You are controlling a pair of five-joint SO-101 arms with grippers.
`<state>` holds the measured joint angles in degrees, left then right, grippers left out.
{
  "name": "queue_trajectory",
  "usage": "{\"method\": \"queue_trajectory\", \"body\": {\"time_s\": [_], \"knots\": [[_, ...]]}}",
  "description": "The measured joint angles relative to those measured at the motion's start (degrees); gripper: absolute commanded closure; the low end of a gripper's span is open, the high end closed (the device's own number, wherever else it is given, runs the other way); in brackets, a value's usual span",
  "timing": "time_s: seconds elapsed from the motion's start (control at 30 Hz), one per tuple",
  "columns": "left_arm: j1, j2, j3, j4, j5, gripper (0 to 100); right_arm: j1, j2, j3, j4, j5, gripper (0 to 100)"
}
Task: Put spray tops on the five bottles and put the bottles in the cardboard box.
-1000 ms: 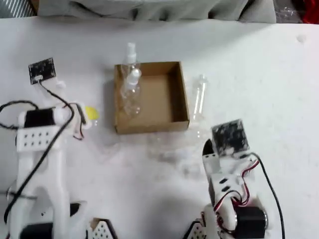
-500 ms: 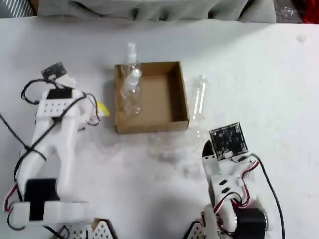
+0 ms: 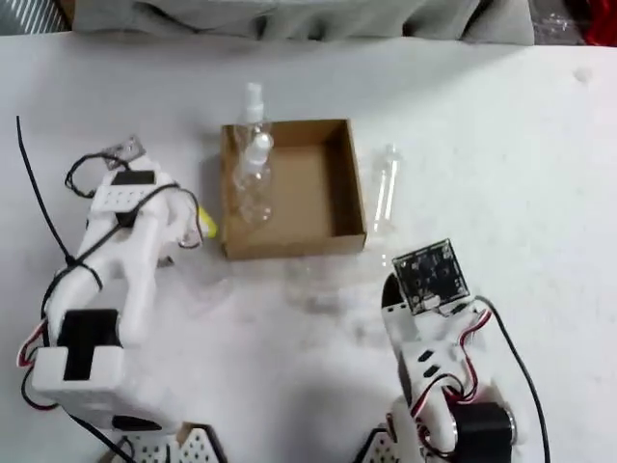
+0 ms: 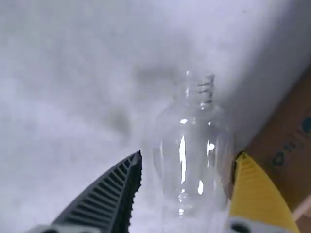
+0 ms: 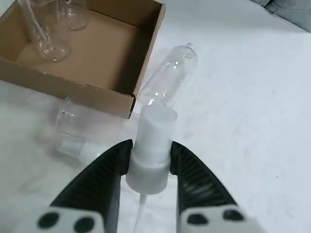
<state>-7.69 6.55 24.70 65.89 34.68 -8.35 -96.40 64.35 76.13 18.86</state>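
A clear bottle (image 4: 192,160) with no top stands between the fingers of my left gripper (image 4: 189,156), which is open around it, next to the cardboard box (image 4: 286,141). In the high view that gripper (image 3: 200,227) is at the box's (image 3: 337,183) front left corner. My right gripper (image 5: 149,145) is shut on a white spray top (image 5: 148,165), in front of the box's (image 5: 97,53) right corner. An open bottle (image 5: 170,77) lies right of the box. Two bottles (image 3: 253,178) stand inside the box. Another bottle (image 5: 70,128) lies in front of it.
A bottle with a spray top (image 3: 253,101) stands in the box's back left corner. The right arm's camera board (image 3: 431,273) hides its gripper from above. Cables trail from the left arm (image 3: 106,270). Grey cloth (image 3: 289,19) lies along the table's far edge.
The left arm has swung forward and right, bringing its gripper to the box's front left corner. The right arm has shifted slightly left, toward the box.
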Motion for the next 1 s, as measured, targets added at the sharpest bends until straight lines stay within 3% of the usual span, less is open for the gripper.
{"method": "queue_trajectory", "body": {"time_s": [1.0], "knots": [[0.0,3.3,-0.1,-5.1,0.0,72,-0.2,0.0,1.1,0.0,0.0,98.4]]}}
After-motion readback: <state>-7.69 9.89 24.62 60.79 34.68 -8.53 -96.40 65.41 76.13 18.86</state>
